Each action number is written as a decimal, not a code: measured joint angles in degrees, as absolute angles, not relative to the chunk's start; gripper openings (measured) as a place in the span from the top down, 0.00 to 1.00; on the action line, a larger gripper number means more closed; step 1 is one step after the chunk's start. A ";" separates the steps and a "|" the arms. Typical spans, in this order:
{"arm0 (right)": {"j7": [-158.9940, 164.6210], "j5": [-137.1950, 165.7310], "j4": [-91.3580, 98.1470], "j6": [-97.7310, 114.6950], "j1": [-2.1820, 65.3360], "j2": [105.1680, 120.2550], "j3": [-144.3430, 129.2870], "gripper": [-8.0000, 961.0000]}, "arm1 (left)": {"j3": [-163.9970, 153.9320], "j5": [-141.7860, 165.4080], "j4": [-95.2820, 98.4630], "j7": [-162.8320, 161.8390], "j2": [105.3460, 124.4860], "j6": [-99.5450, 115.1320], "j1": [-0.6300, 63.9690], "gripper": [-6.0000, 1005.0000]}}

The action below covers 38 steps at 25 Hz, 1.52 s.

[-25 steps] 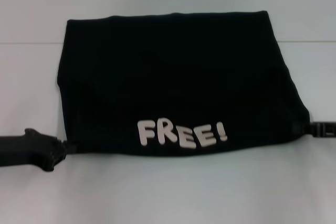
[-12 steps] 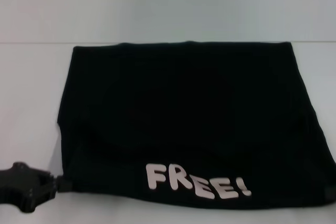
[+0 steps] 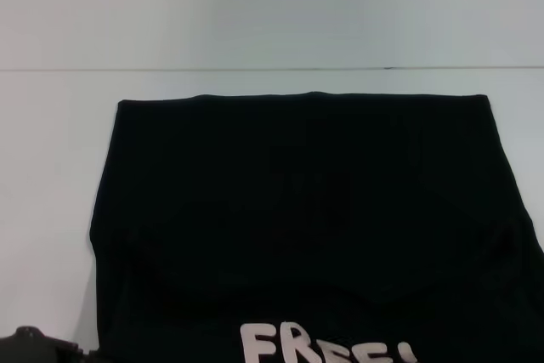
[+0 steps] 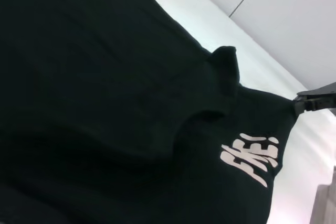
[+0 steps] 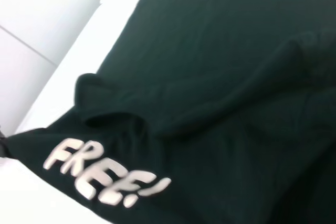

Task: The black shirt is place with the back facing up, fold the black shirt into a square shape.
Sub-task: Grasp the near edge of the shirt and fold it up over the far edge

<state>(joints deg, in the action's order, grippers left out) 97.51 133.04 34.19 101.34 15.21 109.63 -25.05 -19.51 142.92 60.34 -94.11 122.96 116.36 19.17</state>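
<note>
Across the bench [image 3: 272, 14] your shirt [image 3: 297, 210] has slid nearer, lettering almost off-frame. Left pincer [image 3: 34, 348] and right pincer [image 4: 315, 100] each look clamped on a near corner; fold nearly square.

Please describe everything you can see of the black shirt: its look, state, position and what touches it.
The black shirt is plain soft black cloth with white "FREE!" lettering near its close edge. It lies on the white table, folded into a wide block with a straight far edge and loose ridges across the middle. A short flap stands up near the lettering. The right hand holds one near corner, pulled taut; the left hand sits at the other near corner.
</note>
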 joint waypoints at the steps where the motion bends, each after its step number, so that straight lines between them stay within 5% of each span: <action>1: 97.44 133.05 34.20 101.76 15.14 109.50 -24.48 0.96 | -19.52 142.95 60.26 -94.12 123.02 116.39 19.12 0.98; 8: 96.95 132.64 34.20 102.25 19.21 108.95 -19.35 0.96 | -19.20 142.56 58.57 -96.62 121.46 114.70 24.75 0.98; 17: 100.14 132.58 33.12 90.13 28.69 109.51 -15.71 0.96 | -22.03 144.58 45.60 -100.79 114.58 95.82 41.12 0.98; 25: 102.57 132.98 23.80 66.54 37.81 109.15 -17.41 0.96 | -34.85 144.90 40.14 -108.65 115.15 71.82 44.94 0.98; 38: 105.47 132.66 20.16 49.53 45.72 111.16 -19.58 0.96 | -39.19 144.93 37.33 -109.89 115.53 55.92 48.10 0.98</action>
<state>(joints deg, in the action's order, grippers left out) 105.47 132.66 20.16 49.53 45.72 111.16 -19.58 -39.19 144.94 37.33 -109.89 115.53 55.92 48.10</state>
